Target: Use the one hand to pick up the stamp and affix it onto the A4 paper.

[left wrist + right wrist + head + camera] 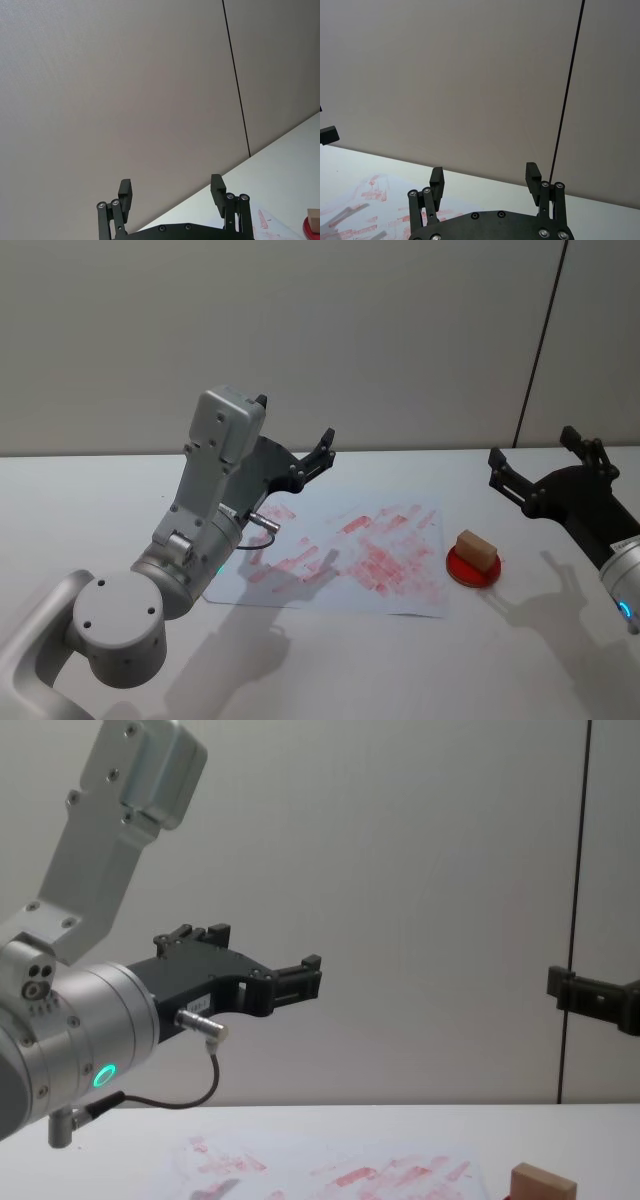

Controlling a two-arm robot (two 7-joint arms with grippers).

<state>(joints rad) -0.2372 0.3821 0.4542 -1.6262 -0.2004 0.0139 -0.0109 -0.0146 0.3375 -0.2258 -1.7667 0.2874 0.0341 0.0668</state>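
Note:
The stamp (477, 548), a light-tan wooden block, rests on a red round pad (462, 571) on the table, just right of the A4 paper (396, 587). The paper is a white sheet covered in smudgy red prints. My left gripper (297, 420) hangs open and empty in the air above the paper's far left part. Open and empty too, my right gripper (533, 447) is raised to the right of the stamp and beyond it. In the chest view the stamp (543, 1188) sits low at the right, well below the left gripper (300, 977). Both wrist views look at the wall past open fingers (125, 189) (532, 174).
The white table (90, 500) stretches left and right of the paper, and a grey wall (400, 330) with a dark vertical seam stands behind it. The left arm's big silver joints (120, 625) fill the near left.

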